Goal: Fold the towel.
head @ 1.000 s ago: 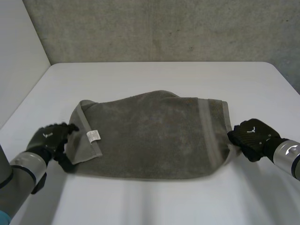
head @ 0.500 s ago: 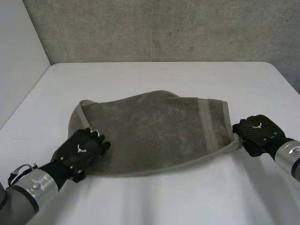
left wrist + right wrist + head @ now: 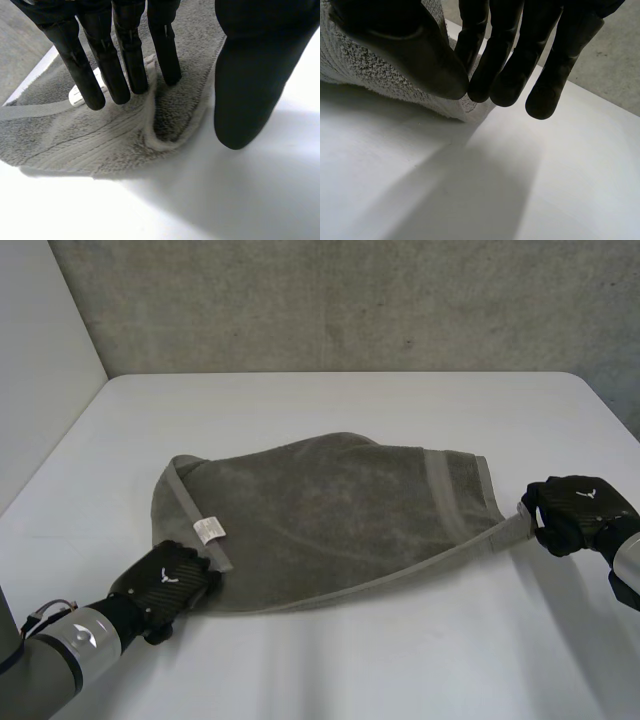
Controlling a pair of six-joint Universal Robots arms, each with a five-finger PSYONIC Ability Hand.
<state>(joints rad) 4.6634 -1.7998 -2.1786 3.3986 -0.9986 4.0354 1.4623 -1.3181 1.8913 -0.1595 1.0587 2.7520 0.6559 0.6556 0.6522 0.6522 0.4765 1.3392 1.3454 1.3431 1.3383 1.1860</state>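
Observation:
A grey towel (image 3: 330, 510) lies crumpled in the middle of the white table (image 3: 330, 670), with a white label (image 3: 207, 530) near its left end. My left hand (image 3: 165, 580) rests on the towel's near left corner. In the left wrist view its fingers (image 3: 125, 65) reach at a low slant over the towel (image 3: 100, 145) beside the label (image 3: 77, 96), while the thumb (image 3: 245, 90) stands apart at the towel's edge, a ridge of cloth between them. My right hand (image 3: 580, 512) pinches the near right corner, thumb (image 3: 415, 55) against fingers on the towel (image 3: 365, 70), and that corner is drawn out taut.
A concrete wall rises behind the table's far edge, and a pale wall stands along the left side. Bare tabletop surrounds the towel on all sides.
My left hand came from beside the towel onto its near left corner and its fingers have curled in somewhat. My right hand moved right, pulling its corner out and stretching the near edge.

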